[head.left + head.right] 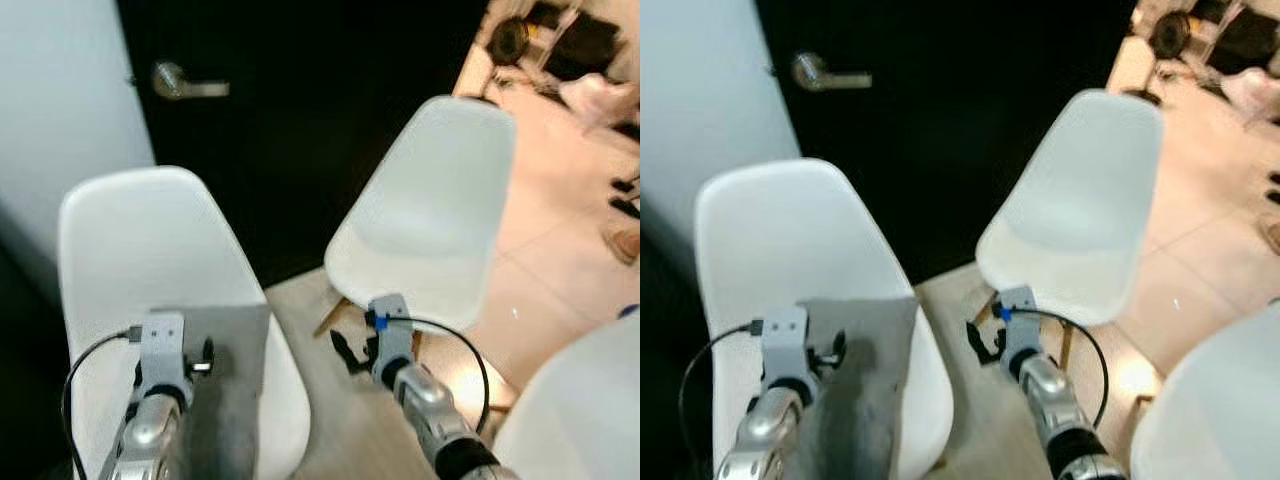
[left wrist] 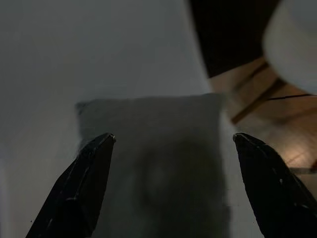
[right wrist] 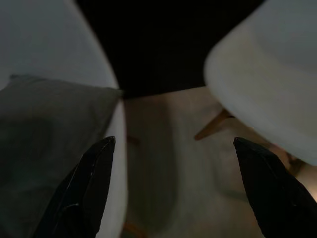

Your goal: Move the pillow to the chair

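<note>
A grey pillow (image 1: 235, 370) lies on the seat of the left white chair (image 1: 140, 240), reaching to the seat's right edge. My left gripper (image 2: 174, 137) hovers well above the pillow (image 2: 158, 168), open, one finger toward each side of it and nothing clamped. A second white chair (image 1: 440, 210) stands to the right with a bare seat. My right gripper (image 3: 174, 141) is open over the wooden floor between the two chairs, holding nothing; the pillow's corner (image 3: 44, 134) lies off to its side.
Behind the chairs is a black door (image 1: 330, 120) with a metal handle (image 1: 185, 85), beside a pale wall (image 1: 60, 100). A third white chair (image 1: 590, 400) juts in at the lower right. Clutter (image 1: 570, 50) lies on the tiled floor at the far right.
</note>
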Tool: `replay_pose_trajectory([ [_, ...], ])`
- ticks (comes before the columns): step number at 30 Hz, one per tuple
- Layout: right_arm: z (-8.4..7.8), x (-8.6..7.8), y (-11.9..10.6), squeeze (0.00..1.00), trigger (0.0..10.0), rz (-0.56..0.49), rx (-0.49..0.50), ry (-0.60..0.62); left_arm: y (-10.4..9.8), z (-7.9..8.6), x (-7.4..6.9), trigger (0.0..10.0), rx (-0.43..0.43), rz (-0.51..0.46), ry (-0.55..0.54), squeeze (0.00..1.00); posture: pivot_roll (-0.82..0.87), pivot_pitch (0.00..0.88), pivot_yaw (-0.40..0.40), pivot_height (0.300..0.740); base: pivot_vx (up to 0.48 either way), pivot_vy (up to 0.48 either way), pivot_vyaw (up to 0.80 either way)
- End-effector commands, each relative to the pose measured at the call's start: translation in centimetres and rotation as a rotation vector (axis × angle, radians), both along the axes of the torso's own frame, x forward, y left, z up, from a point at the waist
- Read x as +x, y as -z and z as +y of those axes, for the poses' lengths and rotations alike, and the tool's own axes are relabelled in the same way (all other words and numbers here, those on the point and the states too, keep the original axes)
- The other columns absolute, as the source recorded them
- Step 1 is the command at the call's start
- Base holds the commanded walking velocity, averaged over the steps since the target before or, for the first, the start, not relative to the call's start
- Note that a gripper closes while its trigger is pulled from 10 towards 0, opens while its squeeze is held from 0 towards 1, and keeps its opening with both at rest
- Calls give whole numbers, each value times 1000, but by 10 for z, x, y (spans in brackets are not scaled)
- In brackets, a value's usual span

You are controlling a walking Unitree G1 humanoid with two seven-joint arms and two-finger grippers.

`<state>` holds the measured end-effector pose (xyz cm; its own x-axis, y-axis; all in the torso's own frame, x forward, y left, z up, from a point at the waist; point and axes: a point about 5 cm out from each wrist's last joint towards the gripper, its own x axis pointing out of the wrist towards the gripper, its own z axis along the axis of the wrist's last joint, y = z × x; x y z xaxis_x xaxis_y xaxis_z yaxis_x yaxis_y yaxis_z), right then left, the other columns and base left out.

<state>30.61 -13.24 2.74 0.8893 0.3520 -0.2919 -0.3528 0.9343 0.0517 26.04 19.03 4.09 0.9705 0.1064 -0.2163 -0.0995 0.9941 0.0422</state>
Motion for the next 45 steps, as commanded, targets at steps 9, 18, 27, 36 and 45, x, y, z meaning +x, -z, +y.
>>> replay_pose_trajectory([
  [9, -4, -5, 5, 0, 10000, 16, -8, 1, 9, -7, -4, 10000, -5, 29, 24, 0, 71, 71, -69, 740, 0, 0, -800],
  [18, -5, -4, 5, 0, 10000, 16, -11, 4, 10, -6, -3, 10000, 14, 37, 14, 0, 67, 72, -66, 740, 0, 0, -800],
  [27, -14, -8, 12, 0, 10000, 54, -46, 41, 17, 3, -1, 10000, 28, 92, -28, 0, 67, 77, -68, 740, 0, 0, -800],
  [36, -18, -8, 15, 0, 10000, 88, -79, 71, 13, 3, 3, 10000, 14, 46, -20, 0, 71, 77, -66, 740, 0, 0, -800],
  [45, -32, -16, 28, 0, 10000, 167, -116, 172, 17, 5, 7, 10000, -25, 58, -15, 0, 74, 72, -57, 740, 0, 0, -800],
])
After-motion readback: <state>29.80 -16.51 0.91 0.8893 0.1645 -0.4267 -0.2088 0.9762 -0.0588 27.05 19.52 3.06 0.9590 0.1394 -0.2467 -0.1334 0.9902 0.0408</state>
